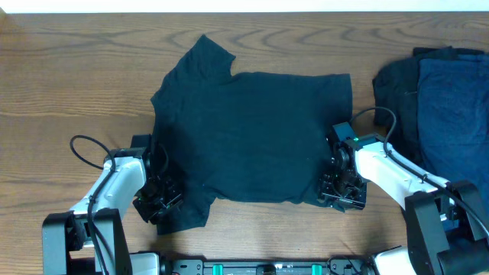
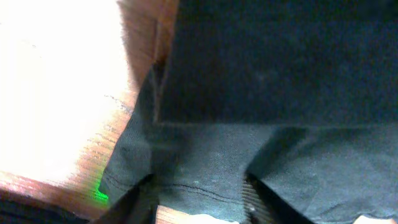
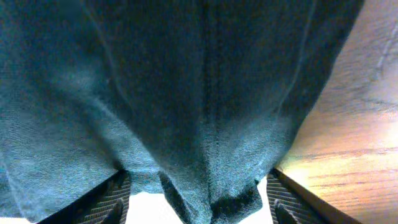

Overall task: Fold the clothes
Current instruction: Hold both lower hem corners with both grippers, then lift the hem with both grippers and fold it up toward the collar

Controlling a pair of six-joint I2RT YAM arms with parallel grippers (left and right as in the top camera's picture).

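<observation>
Black T-shirt (image 1: 252,137) spread flat on the table (image 1: 69,84), between the two pincers. Left pincer (image 1: 162,200) at its lower left corner, fingers apart around the hem; gripping or not, cannot tell. Right pincer (image 1: 341,191) at the lower right corner, open wide, bunched cloth loose between the fingers. Navy pile (image 1: 447,92) just beyond the right pincer, on its outer side.

Black short-sleeved T-shirt (image 1: 252,134) spread mostly flat at centre of frame, one sleeve pointing toward upper left, lower-left corner rumpled. At right edge, heap of dark garments (image 1: 435,92): black piece (image 1: 393,88) on left, navy piece (image 1: 451,107) on right.
</observation>
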